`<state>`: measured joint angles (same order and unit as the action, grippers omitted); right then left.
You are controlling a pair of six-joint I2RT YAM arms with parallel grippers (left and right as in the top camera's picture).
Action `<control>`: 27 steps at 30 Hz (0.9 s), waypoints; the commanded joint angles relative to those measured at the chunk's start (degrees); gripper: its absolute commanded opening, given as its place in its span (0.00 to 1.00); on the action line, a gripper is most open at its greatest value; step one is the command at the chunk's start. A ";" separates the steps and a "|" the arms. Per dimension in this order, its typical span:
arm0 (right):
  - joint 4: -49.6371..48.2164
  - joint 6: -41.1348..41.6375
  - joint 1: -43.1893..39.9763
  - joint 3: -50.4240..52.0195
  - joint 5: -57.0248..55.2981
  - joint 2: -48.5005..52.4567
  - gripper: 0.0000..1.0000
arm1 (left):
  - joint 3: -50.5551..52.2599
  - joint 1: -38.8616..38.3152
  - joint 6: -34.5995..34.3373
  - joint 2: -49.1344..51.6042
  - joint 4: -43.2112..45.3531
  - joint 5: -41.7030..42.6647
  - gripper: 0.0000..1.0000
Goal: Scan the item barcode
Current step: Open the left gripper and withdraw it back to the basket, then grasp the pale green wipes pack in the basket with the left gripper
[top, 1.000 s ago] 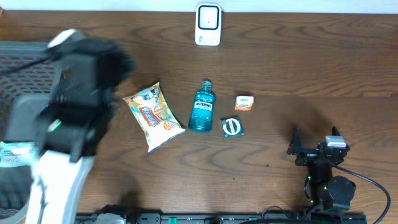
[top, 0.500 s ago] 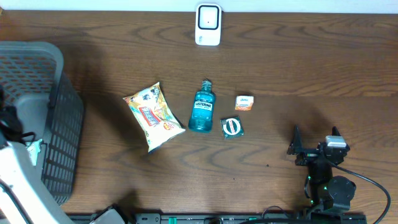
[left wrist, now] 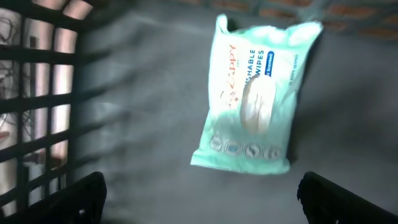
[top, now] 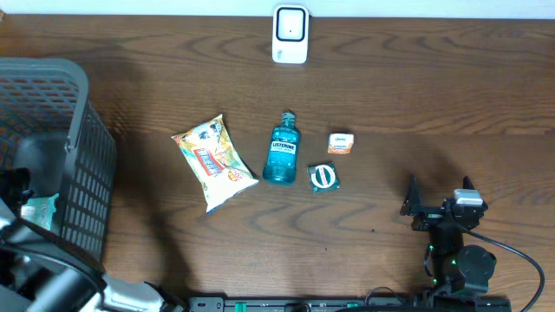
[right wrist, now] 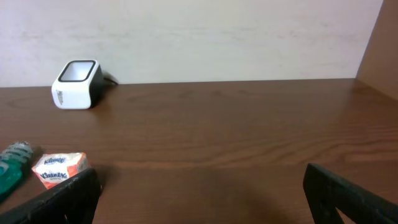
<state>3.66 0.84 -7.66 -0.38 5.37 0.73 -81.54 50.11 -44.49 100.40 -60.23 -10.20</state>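
A teal pack of wipes [left wrist: 255,99] lies on the grey floor of the basket, just ahead of my left gripper [left wrist: 202,205]. That gripper is open, with nothing between its dark fingertips [left wrist: 81,198]. From overhead the pack [top: 39,209] shows inside the basket [top: 82,130] at the far left. The white barcode scanner [top: 290,35] stands at the table's far edge and also shows as the scanner [right wrist: 78,84] in the right wrist view. My right gripper [top: 440,198] rests open and empty near the front right, as the right gripper [right wrist: 199,199] in its own view.
On the table's middle lie a snack bag [top: 212,162], a blue mouthwash bottle [top: 280,152], a small tissue pack [top: 341,143] and a square green packet [top: 323,177]. The basket's lattice wall [left wrist: 37,93] stands close on my left gripper's left side.
My left arm has swung from above the basket down toward the front left corner, and the wipes pack now lies in the basket. The right arm has stayed still.
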 commanded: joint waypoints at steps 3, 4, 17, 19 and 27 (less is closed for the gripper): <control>0.22 0.39 -0.17 0.07 0.15 -0.24 0.99 | 0.44 0.31 2.25 4.83 2.27 0.92 0.98; 0.22 0.39 -0.17 0.07 0.15 -0.24 0.99 | 0.44 0.31 2.23 5.62 2.71 0.68 0.98; 0.22 0.39 -0.17 0.07 0.15 -0.24 0.99 | 0.85 0.28 2.34 16.09 6.67 0.59 0.98; 0.22 0.39 -0.17 0.07 0.15 -0.24 0.99 | 0.85 0.28 3.41 17.44 6.82 0.61 0.98; 0.22 0.39 -0.17 0.07 0.15 -0.24 0.99 | 1.75 0.28 5.79 20.15 6.38 0.61 0.66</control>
<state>3.66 0.84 -7.66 -0.38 5.37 0.73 -82.54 50.09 -40.40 115.26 -53.08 -9.06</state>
